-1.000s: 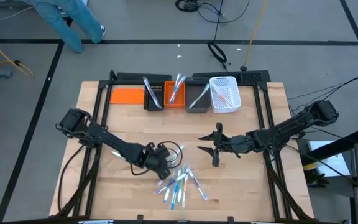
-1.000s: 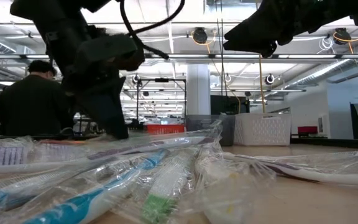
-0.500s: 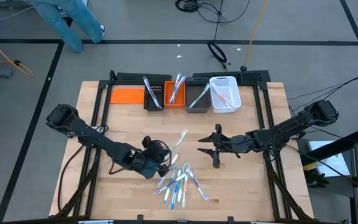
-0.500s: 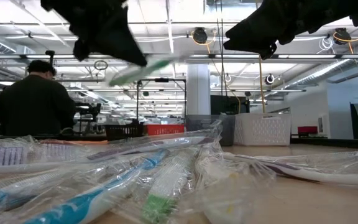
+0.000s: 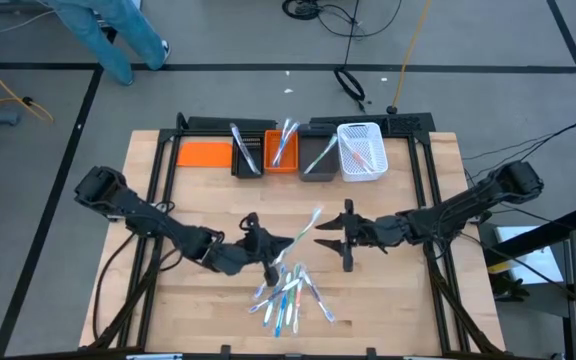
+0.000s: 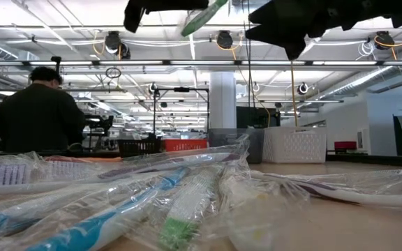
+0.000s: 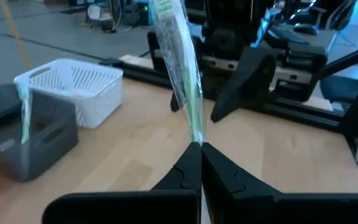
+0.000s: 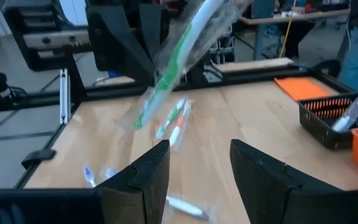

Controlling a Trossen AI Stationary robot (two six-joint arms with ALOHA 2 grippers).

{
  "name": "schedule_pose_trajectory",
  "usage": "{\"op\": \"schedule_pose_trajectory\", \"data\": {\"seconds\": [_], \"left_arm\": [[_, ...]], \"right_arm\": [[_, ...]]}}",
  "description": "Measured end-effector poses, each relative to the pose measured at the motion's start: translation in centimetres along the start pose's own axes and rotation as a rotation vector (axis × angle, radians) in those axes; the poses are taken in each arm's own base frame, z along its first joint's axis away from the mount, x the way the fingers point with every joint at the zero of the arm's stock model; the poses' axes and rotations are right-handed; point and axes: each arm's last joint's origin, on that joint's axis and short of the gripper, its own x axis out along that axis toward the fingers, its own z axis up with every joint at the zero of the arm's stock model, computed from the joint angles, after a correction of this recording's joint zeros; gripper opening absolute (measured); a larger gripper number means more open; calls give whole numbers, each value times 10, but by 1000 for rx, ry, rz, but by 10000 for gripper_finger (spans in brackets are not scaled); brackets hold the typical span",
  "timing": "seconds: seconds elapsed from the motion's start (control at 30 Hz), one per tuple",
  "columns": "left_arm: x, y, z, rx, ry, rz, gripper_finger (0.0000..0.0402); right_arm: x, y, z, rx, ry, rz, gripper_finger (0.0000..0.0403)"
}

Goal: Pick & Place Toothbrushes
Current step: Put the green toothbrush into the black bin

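**Handing off a wrapped green brush mid-air**

Lifting one wrapped green toothbrush point(image 5: 305, 228) clear of the desk point(image 5: 208, 180), the left pincer point(image 5: 271, 249) has its tips pressed together around the brush's middle; the left wrist view shows the wrapper pinched right at the fingertips, head end sticking up and away. The brush hangs over the desk's middle, just above the loose pile of toothbrushes point(image 5: 288, 295) w/ its free end pointing toward the right pincer point(image 5: 330, 233).

That right pincer sits close by, facing the brush, fingers spread and holding nothing; from its wrist cam the green brush point(image 8: 176, 59) floats just ahead of the gap.

Step in hand, imo: the carry, looks like a pass btwn arms or a swing to the back row. Next move calls for either lining the free end into the spread fingers before the left lets go, or carrying on to a bin. The slick wrapper could slip.

At the back edge: orange tray point(image 5: 204, 153), black bin point(image 5: 247, 155), orange bin point(image 5: 282, 150), grey bin point(image 5: 319, 158), white basket point(image 5: 361, 152), several already w/ brushes in.

Writing/brands: none legible on wrappers or bins.
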Motion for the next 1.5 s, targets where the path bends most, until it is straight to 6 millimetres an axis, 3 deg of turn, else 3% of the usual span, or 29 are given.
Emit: {"op": "schedule_pose_trajectory", "data": {"seconds": [0.23, 0.47, 0.7, 0.9, 1.0, 1.17, 1.5], "left_arm": [[4, 4, 1, 5, 2, -1, 0], [3, 3, 1, 5, 2, -6, 0], [5, 5, 1, 12, 6, -7, 0], [5, 5, 1, 12, 9, -13, 0], [5, 5, 1, 12, 9, -13, 0], [5, 5, 1, 13, 8, -3, 1], [5, 6, -2, 22, 36, -2, 40]], "right_arm": [[4, 1, 11, 4, -142, 15, 160], [6, -11, 20, 39, -217, -19, 160], [6, -13, 30, 76, -287, 164, 160], [6, -15, 32, 74, -308, 154, 156], [7, -16, 31, 65, -299, 149, 123], [6, -15, 32, 6, -305, 156, 16], [7, -14, 29, -24, -283, 143, 8]]}}
